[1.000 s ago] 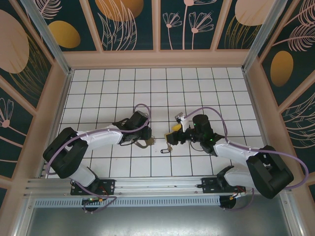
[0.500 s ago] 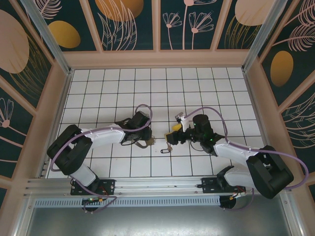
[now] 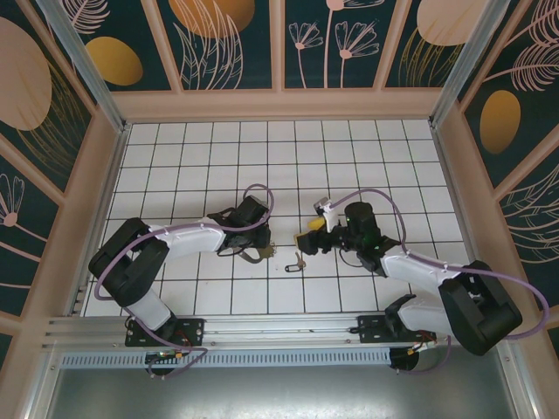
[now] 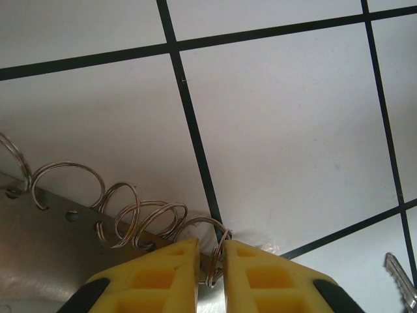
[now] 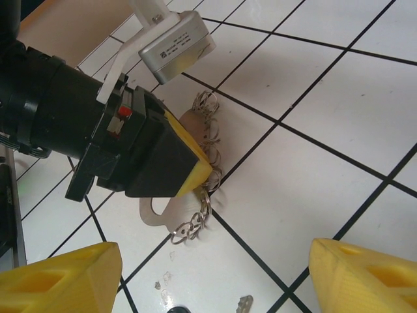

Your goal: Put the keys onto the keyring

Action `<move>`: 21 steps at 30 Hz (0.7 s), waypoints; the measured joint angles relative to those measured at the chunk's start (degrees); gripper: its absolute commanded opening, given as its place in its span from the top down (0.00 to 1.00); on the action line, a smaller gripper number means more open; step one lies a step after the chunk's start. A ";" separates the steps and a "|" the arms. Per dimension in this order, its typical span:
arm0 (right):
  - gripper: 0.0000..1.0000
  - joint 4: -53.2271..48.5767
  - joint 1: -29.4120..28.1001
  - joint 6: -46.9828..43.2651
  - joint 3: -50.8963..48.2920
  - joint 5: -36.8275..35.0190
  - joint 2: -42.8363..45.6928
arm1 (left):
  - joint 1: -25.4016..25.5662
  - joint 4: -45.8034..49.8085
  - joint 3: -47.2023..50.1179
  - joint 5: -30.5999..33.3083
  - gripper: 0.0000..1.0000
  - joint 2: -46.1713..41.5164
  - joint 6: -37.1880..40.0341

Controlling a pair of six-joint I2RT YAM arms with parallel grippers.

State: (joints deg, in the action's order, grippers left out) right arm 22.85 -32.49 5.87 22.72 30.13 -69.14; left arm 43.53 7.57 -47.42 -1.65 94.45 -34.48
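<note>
Left jaws pinching keyring (image 4: pixel 52 241) by thin fringe ring (image 4: pixel 215 264); wire may slip, keyring twist. Right jaws spread, empty. Tiny key (image 4: pixel 399 279), keyring's 4 o'clock from above, may skid on bench (image 3: pixel 349 157).

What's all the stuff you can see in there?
keyring: one, grey metal with silver rings along one edge, flat on the floor.
key: one, small and silvery, on the floor just right of the keyring.
floor: one, white tiles with black lines.
walls: several, dark with orange and pale plant drawings, around the floor.
left gripper: one, yellow, pinched on a ring of the keyring.
right gripper: one, yellow, open, above the floor near the key.
</note>
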 measured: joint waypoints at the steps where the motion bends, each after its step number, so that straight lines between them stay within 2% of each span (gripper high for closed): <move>1: 0.24 -0.28 0.28 -0.02 0.00 -0.09 0.42 | 0.00 0.00 0.00 -0.02 0.83 0.07 0.00; 14: 0.23 -3.10 4.42 -1.53 -0.02 -0.07 3.87 | 0.04 0.00 -0.26 -1.31 0.99 0.13 0.68; 21: 0.23 -4.44 5.90 -2.56 -0.02 -0.04 5.60 | 0.04 1.31 -0.28 -1.22 1.00 -0.72 2.80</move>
State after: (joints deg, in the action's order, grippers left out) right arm 18.41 -26.59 3.31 22.70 30.09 -63.55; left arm 43.57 8.88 -47.70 -2.87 93.73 -31.68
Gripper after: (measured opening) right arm 0.767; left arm 0.041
